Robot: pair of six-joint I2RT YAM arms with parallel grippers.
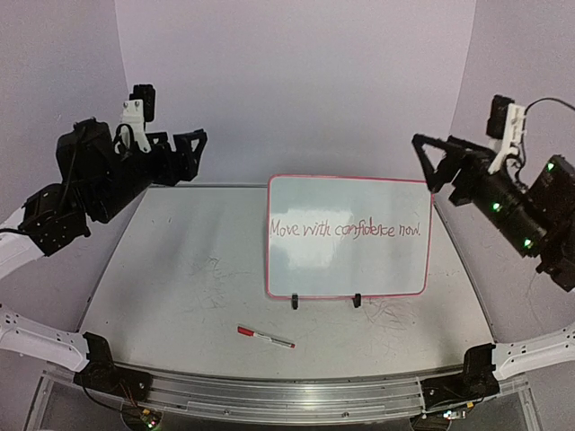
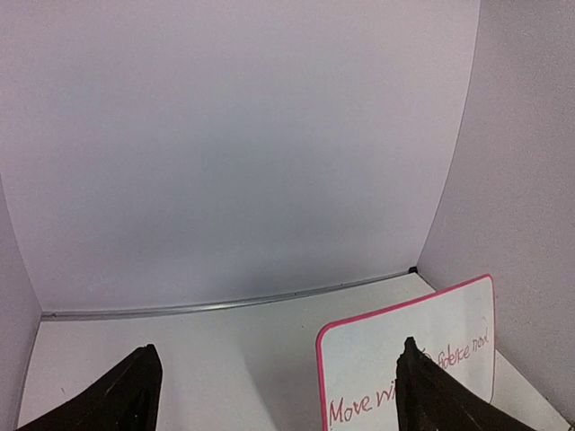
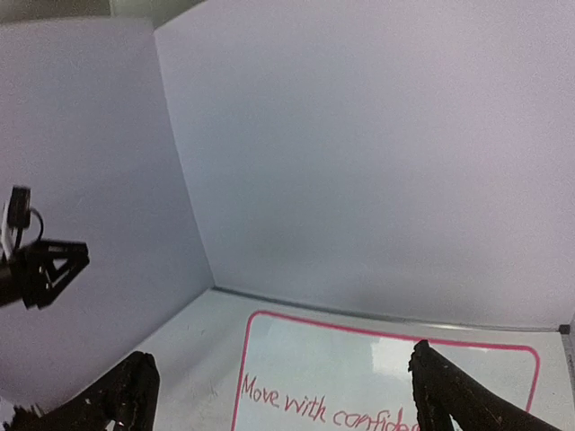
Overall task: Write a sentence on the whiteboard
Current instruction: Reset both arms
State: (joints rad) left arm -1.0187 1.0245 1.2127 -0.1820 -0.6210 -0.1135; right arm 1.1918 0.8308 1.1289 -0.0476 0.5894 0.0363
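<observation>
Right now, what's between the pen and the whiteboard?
Nothing: just bare scuffed table between the pen and the whiteboard, seen from the top camera.

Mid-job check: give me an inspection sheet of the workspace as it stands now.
Surface: white table, scuffed, with grey scribble marks left of centre.
Job's things: whiteboard upright on two black feet; sentence reads "Move with confidence now."
Clutter: marker lying flat on the table, in front of the board.
Grippers: left gripper and right gripper raised, open, empty.
Cables: black cable at the right wrist camera, away from the board.
Surroundings: plain pale walls on three sides.
</observation>
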